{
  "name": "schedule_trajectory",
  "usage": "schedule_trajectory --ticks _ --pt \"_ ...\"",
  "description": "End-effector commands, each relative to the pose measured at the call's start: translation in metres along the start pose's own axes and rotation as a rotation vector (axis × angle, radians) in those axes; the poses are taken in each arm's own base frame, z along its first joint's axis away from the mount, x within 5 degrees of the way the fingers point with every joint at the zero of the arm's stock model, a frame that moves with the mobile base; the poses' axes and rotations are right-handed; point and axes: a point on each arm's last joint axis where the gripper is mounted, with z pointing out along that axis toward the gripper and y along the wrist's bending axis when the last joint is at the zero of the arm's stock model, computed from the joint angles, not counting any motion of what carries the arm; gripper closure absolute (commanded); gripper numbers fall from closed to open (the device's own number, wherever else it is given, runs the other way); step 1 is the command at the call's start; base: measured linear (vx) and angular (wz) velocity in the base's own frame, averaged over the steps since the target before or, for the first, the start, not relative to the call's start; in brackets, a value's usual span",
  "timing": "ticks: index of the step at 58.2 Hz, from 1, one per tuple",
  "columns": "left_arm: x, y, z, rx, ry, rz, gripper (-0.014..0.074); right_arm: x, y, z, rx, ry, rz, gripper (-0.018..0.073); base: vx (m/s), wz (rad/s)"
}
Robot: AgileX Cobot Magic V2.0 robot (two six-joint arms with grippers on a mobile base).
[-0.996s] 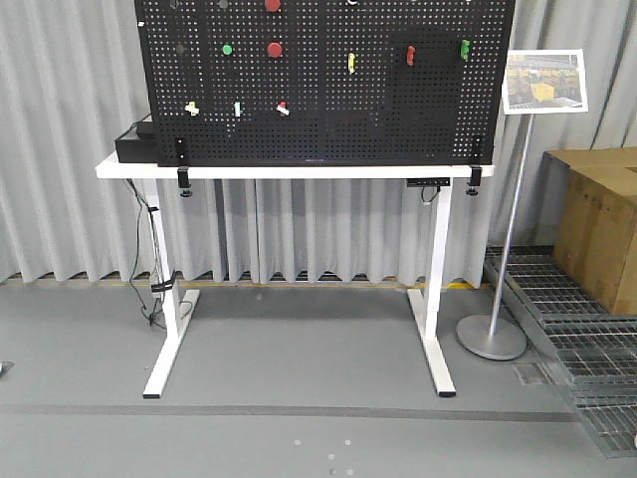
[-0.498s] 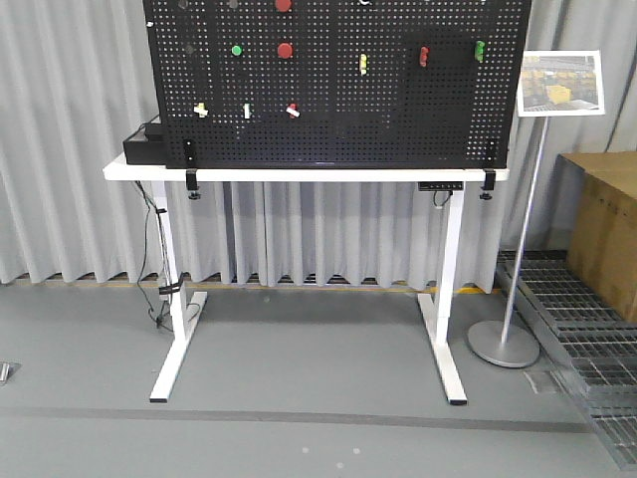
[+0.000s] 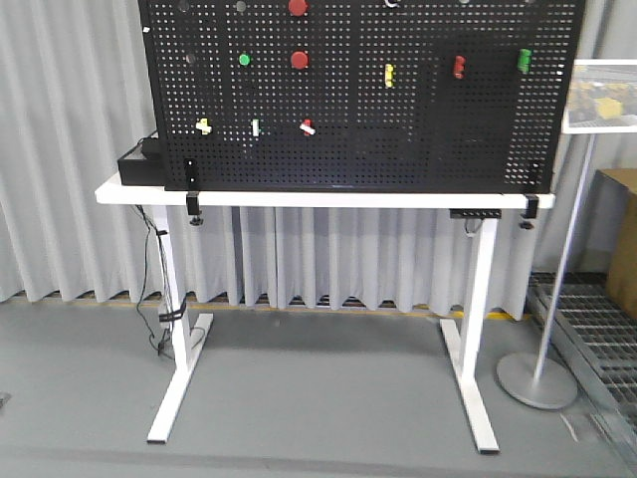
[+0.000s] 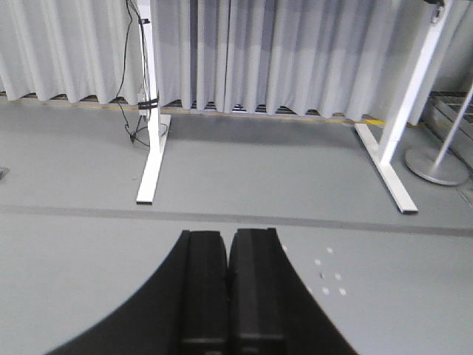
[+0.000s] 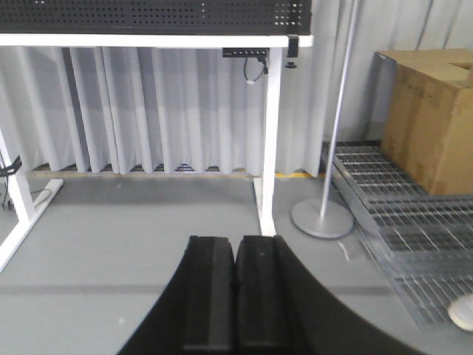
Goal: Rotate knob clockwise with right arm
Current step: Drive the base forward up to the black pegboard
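Left end of white table (image 3: 299,199): black box (image 3: 139,164), touching the lower left corner of the black pegboard (image 3: 418,149). Board upright on the table, clamped at both lower corners.

Across the board, left to right:
- small yellow peg (image 3: 203,125)
- green knob (image 3: 244,60)
- white peg (image 3: 255,127)
- red knob (image 3: 300,60), with upper red knob (image 3: 298,7) at the top edge above it
- red-and-white peg (image 3: 308,126)
- yellow piece (image 3: 388,75)
- red piece (image 3: 459,66)
- green piece (image 3: 524,60) near the right edge

Cannot tell which knob is the one to turn.

Right of the table: sign stand (image 3: 537,380) on the floor.

Left gripper (image 4: 228,288): fingers pressed together, empty, aimed at the floor short of the table legs. Right gripper (image 5: 235,296): likewise closed on nothing, well apart from the board.
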Motion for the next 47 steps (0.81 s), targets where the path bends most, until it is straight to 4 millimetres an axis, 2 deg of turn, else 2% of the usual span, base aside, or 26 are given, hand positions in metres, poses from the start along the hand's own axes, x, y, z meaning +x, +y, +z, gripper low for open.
schedule_trajectory --ticks 1,47 --pt "-0.0039 0.0004 0.0003 -0.002 -0.073 -0.014 0.0603 -0.0061 -0.0002 -0.0006 0.004 -0.088 -0.006 0.0565 0.45 0.06" --pt "-0.0039 0.0004 0.0003 -0.002 -0.073 -0.014 0.0603 -0.0061 -0.0002 -0.0006 0.004 -0.088 -0.006 0.0565 0.49 0.00"
